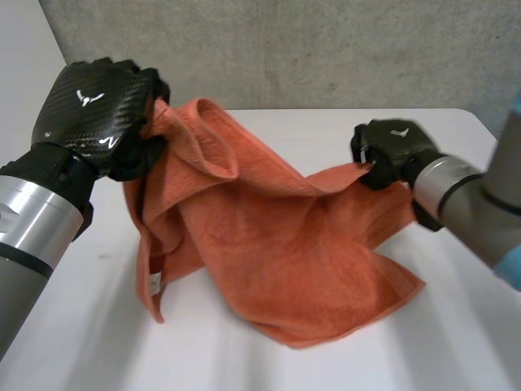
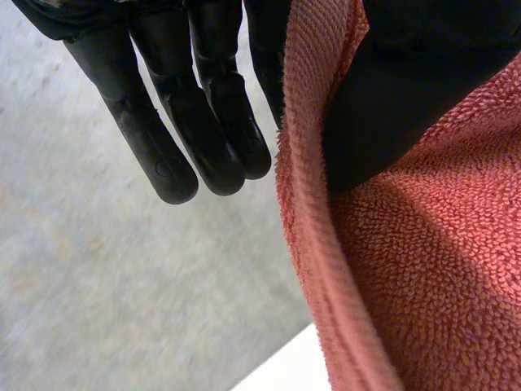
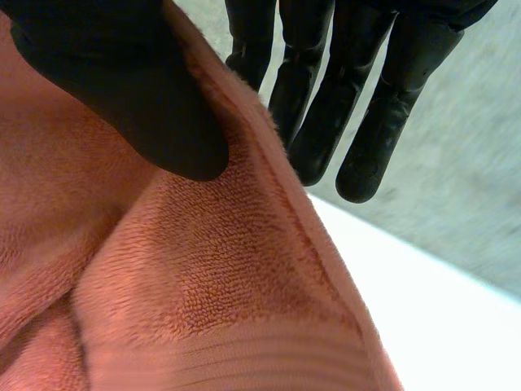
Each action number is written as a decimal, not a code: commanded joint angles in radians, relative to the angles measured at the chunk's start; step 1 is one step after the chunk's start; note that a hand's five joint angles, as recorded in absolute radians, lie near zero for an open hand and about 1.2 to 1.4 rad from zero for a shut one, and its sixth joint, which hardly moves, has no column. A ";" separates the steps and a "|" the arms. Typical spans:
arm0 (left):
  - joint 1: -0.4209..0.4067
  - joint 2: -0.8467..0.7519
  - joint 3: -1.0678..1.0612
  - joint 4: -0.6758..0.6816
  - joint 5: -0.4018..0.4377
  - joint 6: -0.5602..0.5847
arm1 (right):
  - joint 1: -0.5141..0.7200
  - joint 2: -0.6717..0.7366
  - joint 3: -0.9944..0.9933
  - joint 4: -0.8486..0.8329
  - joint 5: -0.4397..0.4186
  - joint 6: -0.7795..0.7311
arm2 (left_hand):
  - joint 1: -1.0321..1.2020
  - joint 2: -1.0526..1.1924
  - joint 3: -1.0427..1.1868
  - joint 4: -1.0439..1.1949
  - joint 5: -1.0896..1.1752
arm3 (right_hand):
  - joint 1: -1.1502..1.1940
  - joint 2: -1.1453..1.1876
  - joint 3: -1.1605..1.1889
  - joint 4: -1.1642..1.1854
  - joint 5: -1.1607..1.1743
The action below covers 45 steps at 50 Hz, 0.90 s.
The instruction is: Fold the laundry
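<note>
Table (image 1: 464,350), towel (image 1: 269,244) edge seemingly pinched, both hands (image 1: 94,110) (image 1: 395,147)

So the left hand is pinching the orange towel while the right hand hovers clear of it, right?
Not quite. The right hand is pinching the towel too, with its edge caught between thumb and fingers, as the right wrist view shows. The left hand does pinch it.
</note>
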 commanded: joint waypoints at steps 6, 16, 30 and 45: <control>0.206 -0.181 -0.039 -0.042 0.004 -0.036 | -0.138 -0.198 0.133 0.372 0.091 -0.587 | 0.285 0.196 0.203 0.201 0.276 | 0.417 0.222 0.218 0.209 0.237; 0.199 -0.368 -0.038 -0.104 0.017 -0.033 | -0.146 -0.149 0.221 0.386 0.145 -0.641 | 0.285 0.196 0.203 0.201 0.276 | 0.417 0.222 0.218 0.209 0.237; 0.194 -0.497 0.315 -0.049 0.012 0.025 | -0.103 0.111 -0.259 0.249 0.238 -0.612 | 0.285 0.196 0.203 0.201 0.276 | 0.417 0.222 0.218 0.209 0.237; 0.222 -0.409 0.667 0.298 -0.068 -0.147 | -0.102 -0.221 -0.246 -0.275 0.221 -0.327 | 0.285 0.196 0.203 0.201 0.276 | 0.417 0.222 0.218 0.209 0.237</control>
